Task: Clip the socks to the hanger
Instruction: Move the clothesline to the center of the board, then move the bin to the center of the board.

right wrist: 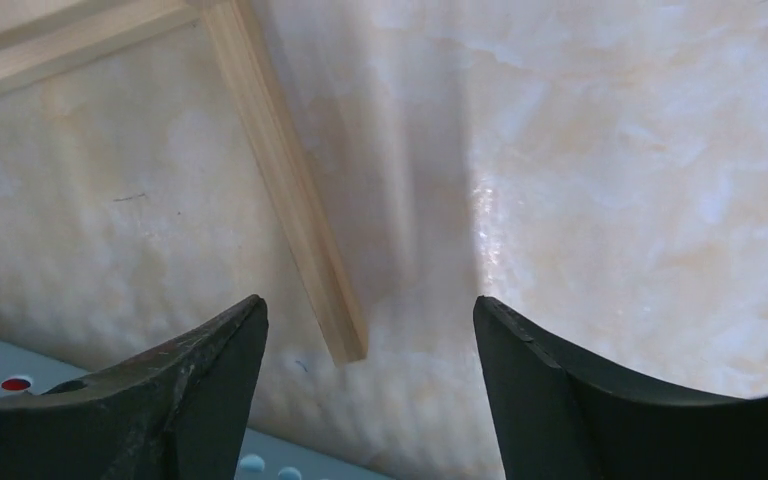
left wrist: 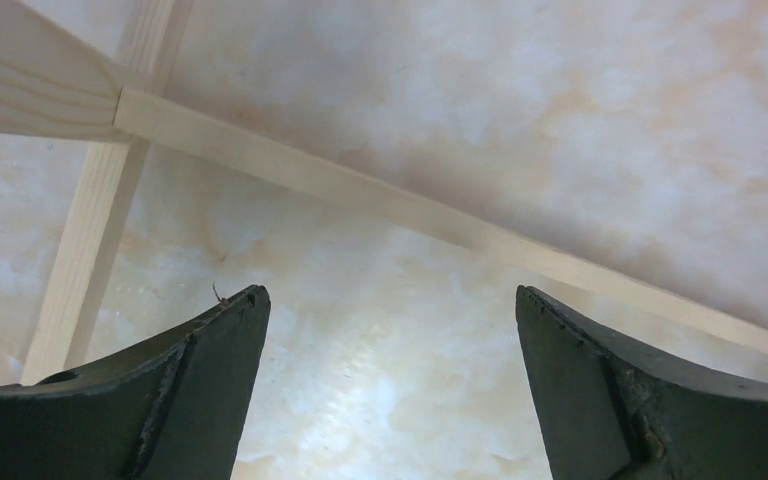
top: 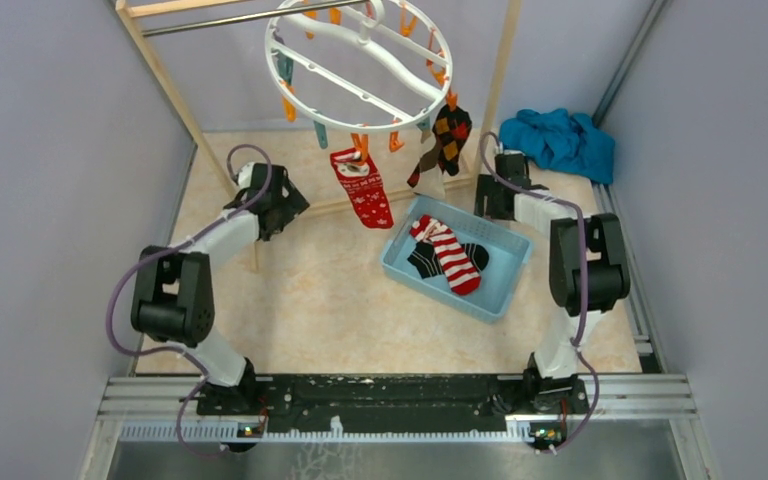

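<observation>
**Two socks hung, two in basket**

Jaws wide apart and empty on the left tool (left wrist: 390,300) and right tool (right wrist: 370,310). The red patterned sock (top: 362,190) and argyle sock (top: 448,135) hang from the far hanger (top: 364,38). The striped sock (top: 450,255) and black sock (top: 422,262) lie in the blue basket (top: 505,290).

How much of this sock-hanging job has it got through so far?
About halfway. Done: the red patterned sock and the dark argyle sock hang clipped to the hanger. In hand: nothing; the left gripper and right gripper are both open and empty. Left: the striped sock and the black sock lie in the blue basket.
</observation>
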Robot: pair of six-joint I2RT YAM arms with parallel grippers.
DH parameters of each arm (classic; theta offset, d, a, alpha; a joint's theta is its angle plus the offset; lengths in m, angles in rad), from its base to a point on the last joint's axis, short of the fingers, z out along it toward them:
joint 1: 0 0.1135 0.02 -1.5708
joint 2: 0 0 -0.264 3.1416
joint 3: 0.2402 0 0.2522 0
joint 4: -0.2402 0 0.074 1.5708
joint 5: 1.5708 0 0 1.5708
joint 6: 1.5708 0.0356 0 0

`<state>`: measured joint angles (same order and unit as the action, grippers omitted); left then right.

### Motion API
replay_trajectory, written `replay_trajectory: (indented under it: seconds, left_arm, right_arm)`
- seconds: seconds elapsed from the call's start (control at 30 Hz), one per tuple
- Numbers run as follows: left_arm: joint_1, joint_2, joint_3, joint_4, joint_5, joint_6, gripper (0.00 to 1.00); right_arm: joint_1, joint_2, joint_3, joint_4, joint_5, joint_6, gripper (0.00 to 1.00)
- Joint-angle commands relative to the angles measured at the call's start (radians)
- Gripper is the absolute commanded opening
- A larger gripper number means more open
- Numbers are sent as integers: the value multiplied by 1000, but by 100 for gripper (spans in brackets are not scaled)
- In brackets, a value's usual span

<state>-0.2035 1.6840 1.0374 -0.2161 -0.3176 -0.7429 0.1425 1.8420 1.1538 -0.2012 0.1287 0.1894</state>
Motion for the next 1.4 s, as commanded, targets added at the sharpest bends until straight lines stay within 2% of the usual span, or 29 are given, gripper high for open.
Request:
replay_trajectory:
  seconds: [0.0, 0.17, 0.3, 0.47, 0.53, 0.6, 0.73, 0.8, 0.97, 1.1, 1.17, 1.23, 1.37]
  left_arm:
    - [-20, -126, 20, 51, 52, 24, 98]
    - [-73, -179, 27, 32, 56, 34, 98]
    - [-146, -209, -17, 26, 47, 36, 98]
    - [-223, -270, -108, 39, 22, 25, 98]
    - [-227, -281, -133, 50, 21, 31, 98]
    - [-227, -283, -138, 43, 13, 41, 98]
    - [-228, -298, -141, 34, 24, 58, 98]
    - [-228, -314, -150, 39, 38, 62, 98]
    - [-227, -364, -203, 82, 56, 87, 98]
    - [-227, -398, -223, 86, 49, 96, 98]
    - [-228, -414, -227, 87, 50, 100, 98]
    - [-227, -421, -227, 86, 55, 100, 98]
    - [-227, -428, -228, 84, 84, 89, 98]
  right_arm:
    - [6, -138, 87, -31, 69, 20, 77]
    - [6, -244, 87, -43, 122, 20, 78]
    - [18, -323, 53, -73, 72, -2, 78]
    - [160, -409, -45, -107, 58, -23, 63]
    - [257, -414, -64, -122, 98, -43, 63]
    - [304, -391, -73, -133, 154, -60, 69]
    - [302, -330, -94, -83, 292, -122, 77]
    - [284, -307, -90, -55, 297, -156, 78]
    - [159, -260, -74, 9, 126, -163, 79]
    - [129, -208, -75, 15, 71, -164, 78]
    - [128, -198, -95, 24, 41, -152, 73]
    - [128, -202, -127, 34, 13, -138, 65]
    - [127, -255, -205, 34, 67, -99, 30]
